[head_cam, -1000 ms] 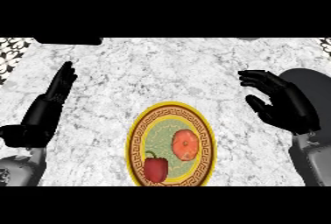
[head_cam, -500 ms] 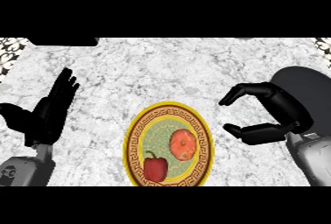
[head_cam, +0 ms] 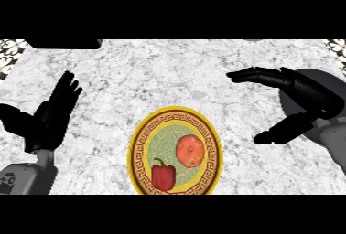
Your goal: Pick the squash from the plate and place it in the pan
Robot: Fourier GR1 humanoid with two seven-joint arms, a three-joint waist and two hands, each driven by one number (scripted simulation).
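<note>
My left robot hand [head_cam: 49, 118] rests left of the plate [head_cam: 139, 151], fingers straight and up, touching nothing. On the plate, sitting on the marble table [head_cam: 169, 77]: red pepper [head_cam: 163, 175] at lower left, orange squash [head_cam: 191, 150] at right of centre. My right robot hand [head_cam: 303, 98] hovers right of the plate, fingers and thumb spread wide, empty.

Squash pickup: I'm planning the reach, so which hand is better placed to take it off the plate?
Probably the right hand. The squash lies on the right half of the plate, and that hand is open beside it. The left hand rests open at the left edge.
</note>
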